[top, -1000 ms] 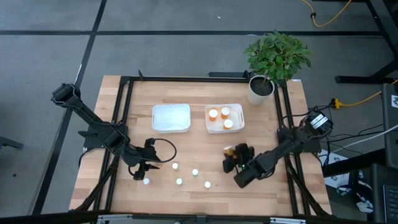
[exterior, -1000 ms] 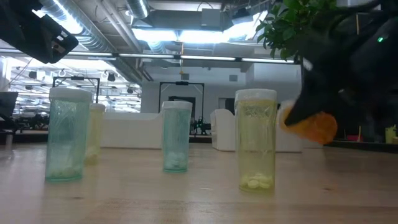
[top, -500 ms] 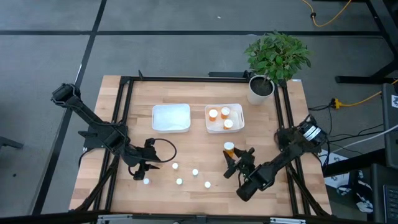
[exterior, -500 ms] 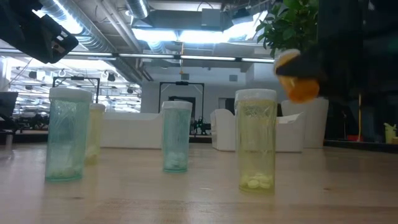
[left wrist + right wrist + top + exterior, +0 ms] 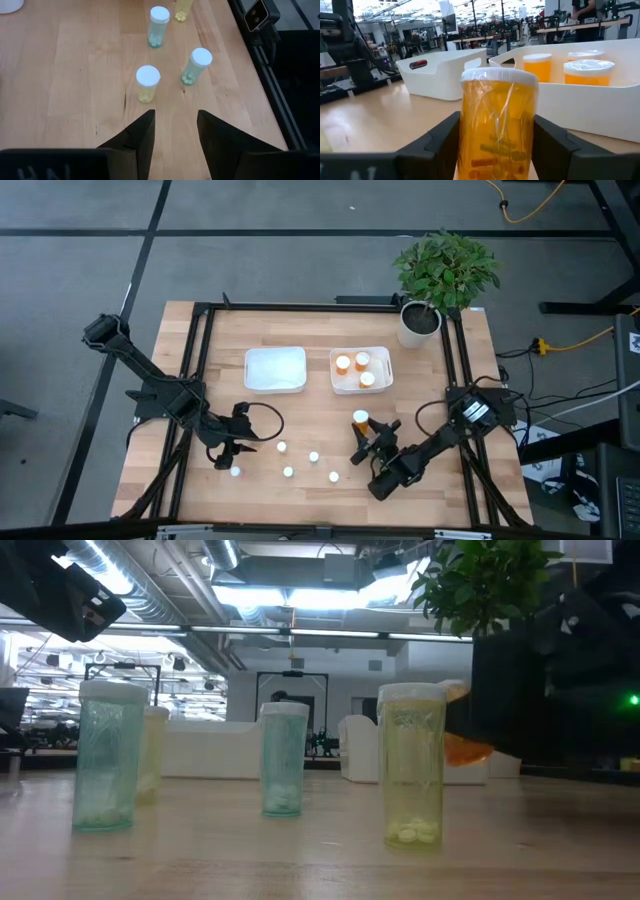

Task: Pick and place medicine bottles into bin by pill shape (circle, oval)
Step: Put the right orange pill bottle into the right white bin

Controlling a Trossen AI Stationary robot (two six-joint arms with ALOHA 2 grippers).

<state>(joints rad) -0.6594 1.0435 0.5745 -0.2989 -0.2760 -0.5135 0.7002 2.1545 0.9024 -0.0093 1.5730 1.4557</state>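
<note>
Orange medicine bottle with a white cap (image 5: 497, 127) is the one in hand: it stands upright, pinched between the two dark fingers of the right claw (image 5: 362, 437), lifted clear of the wooden table (image 5: 300, 405). In the high view it hangs toward the right part of the table, about midway between the front and back edges and short of the white plastic bin on the right (image 5: 361, 370), which already holds three orange bottles with white caps (image 5: 358, 368). The right wrist view shows that bin's wall just beyond the held bottle, with long capsule-like pills visible through the orange plastic, so I judge this to be the carry step of an oval-pill bottle toward the bin of its fellows.

The next move calls for bringing the bottle over the bin's near rim, high enough to clear it, then lowering it into a free spot beside the three already there before the fingers part; a knock against a standing bottle is the risk.

The second white plastic bin (image 5: 275, 369), to the left of the first, looks empty of bottles. Five small pale-tinted bottles with white caps (image 5: 287, 460) stand in a loose line near the front edge. The left claw (image 5: 174, 131) waits over the front left part of the table, its fingers narrowly apart and holding nothing, with the nearest yellowish bottle (image 5: 147, 84) just ahead.
</note>
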